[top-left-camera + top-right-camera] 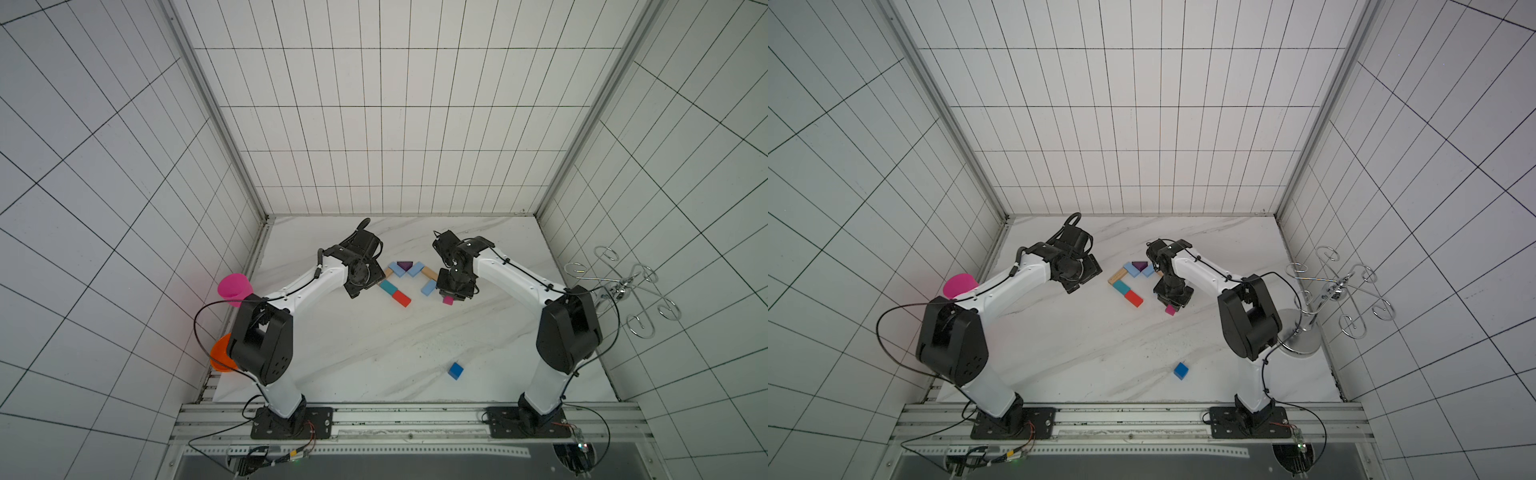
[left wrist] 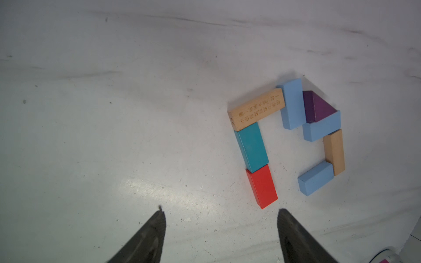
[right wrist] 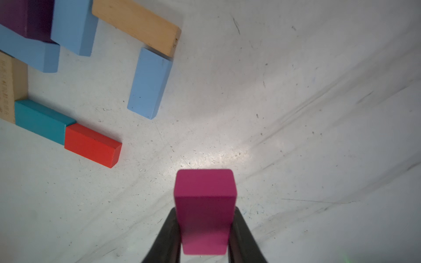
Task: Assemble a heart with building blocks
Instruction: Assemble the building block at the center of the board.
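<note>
My right tool (image 3: 205,213) grips the magenta block (image 3: 205,189), poised near the heart (image 2: 293,104)'s unfinished right side to extend it. My left tool (image 2: 221,211) hangs wide, empty, left of the heart. The blue cube (image 1: 456,370) waits nearer on the table (image 1: 353,353).

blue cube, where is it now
In both top views the blue cube lies alone on the table near its front edge, on the robot's right, well apart from the red block.

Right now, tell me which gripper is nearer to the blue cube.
Right. The right gripper, shut on the magenta block, hangs by the heart's unfinished side, straight beyond the blue cube; the open left gripper sits past the heart's other side, farther away.
</note>
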Available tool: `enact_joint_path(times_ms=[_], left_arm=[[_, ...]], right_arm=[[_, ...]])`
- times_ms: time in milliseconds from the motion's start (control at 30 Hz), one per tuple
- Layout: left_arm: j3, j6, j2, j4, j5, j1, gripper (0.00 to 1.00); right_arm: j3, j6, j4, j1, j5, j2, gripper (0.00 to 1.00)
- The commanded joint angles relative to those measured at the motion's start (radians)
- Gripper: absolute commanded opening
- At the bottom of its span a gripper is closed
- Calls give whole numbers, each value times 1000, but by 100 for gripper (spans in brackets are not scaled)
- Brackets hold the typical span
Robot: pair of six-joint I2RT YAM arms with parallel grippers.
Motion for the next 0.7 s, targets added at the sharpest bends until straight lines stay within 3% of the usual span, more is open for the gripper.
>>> enact_joint_path(times_ms=[0, 233, 667], left_arm=[[-11, 32, -36, 25, -23, 31, 76], [-17, 93, -34, 35, -33, 87, 76], [-122, 194, -43, 88, 26, 200, 76]], right_arm=[[52, 207, -85, 24, -11, 62, 0], [120, 396, -111, 67, -67, 175, 0], [338, 439, -145, 111, -78, 363, 0]])
